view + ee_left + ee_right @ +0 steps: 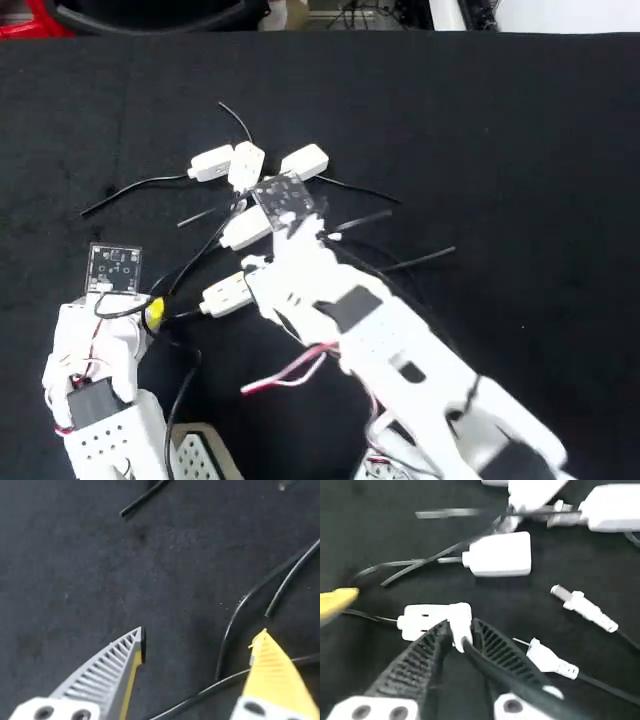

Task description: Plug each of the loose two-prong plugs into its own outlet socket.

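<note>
White against the black tabletop (520, 150), the held plug (459, 617) is pinched between the closed fingers of the right claw (461, 636) and touches the right end of an outlet socket (420, 622). That socket lies near and left of the tabletop's middle. Its long axis runs left to right, with the right end a little farther away, and its cord leaves the left end. The push, as I judge it, must therefore go leftward along that axis. Whether the prongs have entered at all, I cannot tell.

The socket is loose and could slide away under the push. The left claw (202, 632) hangs open and empty just left of it, with its yellow finger (153, 314) beside the socket's cord, so that arm is the nearer one for bracing. Black cords (250, 605) cross the cloth beneath it and could snag.

Just beyond the working socket lies a second socket (502, 555). To the right and a little farther off, one loose plug (583, 608) and another plug (551, 661) lie free. More sockets (247, 165) are bunched on the far side. The open room lies to the right and far away, well clear of any edge.
</note>
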Robot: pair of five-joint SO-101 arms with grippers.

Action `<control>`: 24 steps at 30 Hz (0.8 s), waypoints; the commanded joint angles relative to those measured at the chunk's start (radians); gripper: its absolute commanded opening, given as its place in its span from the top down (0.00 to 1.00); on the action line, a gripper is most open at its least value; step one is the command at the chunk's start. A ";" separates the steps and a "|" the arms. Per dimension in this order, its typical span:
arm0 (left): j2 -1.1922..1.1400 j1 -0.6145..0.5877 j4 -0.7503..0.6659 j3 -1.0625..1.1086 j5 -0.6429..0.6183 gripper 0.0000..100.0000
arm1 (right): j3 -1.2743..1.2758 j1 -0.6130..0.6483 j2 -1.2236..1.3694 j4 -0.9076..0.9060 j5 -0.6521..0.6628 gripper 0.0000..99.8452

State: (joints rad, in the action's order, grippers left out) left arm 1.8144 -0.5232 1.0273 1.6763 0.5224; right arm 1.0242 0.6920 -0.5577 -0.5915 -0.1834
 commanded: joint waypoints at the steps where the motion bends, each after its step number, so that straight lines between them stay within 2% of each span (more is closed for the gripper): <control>1: 0.003 -0.013 0.048 0.022 0.006 0.66 | -0.076 -0.015 0.071 0.023 -0.029 0.99; 14: 0.003 -0.012 0.064 0.022 0.008 0.66 | -0.114 0.040 0.113 0.021 -0.043 0.99; 20: 0.002 -0.012 0.066 0.022 0.006 0.66 | -0.225 0.032 0.119 -0.115 -0.058 0.99; 24: 0.002 -0.012 0.066 0.022 0.006 0.66 | -0.239 0.038 0.122 -0.132 -0.092 0.99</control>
State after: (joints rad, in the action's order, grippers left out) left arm 1.8144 -0.5247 1.0886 1.6778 0.5224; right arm 0.8477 0.7211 -0.4335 -0.7142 -0.2555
